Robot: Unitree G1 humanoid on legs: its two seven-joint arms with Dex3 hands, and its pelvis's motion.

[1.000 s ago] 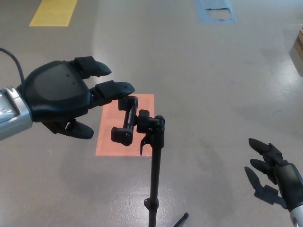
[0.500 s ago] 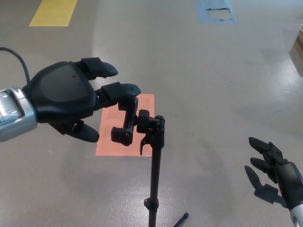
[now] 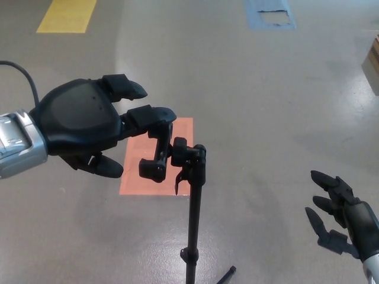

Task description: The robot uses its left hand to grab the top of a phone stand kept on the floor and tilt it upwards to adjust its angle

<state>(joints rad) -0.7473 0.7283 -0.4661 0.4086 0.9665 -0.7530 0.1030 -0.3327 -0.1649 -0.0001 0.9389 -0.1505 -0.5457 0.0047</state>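
Head view: phone stand (image 3: 190, 195) stands upright on the floor (image 3: 266, 106), centre frame, w/ its clamp head (image 3: 157, 151) at the pole's top, long axis roughly vertical. Left hand (image 3: 80, 125) is level w/ the clamp, just to its left; fingers (image 3: 148, 114) spread, holding nothing, one tip at the clamp's top end; contact can't be confirmed. Right hand (image 3: 343, 219) is well apart, low right, fingers also splayed. Left is far nearer.
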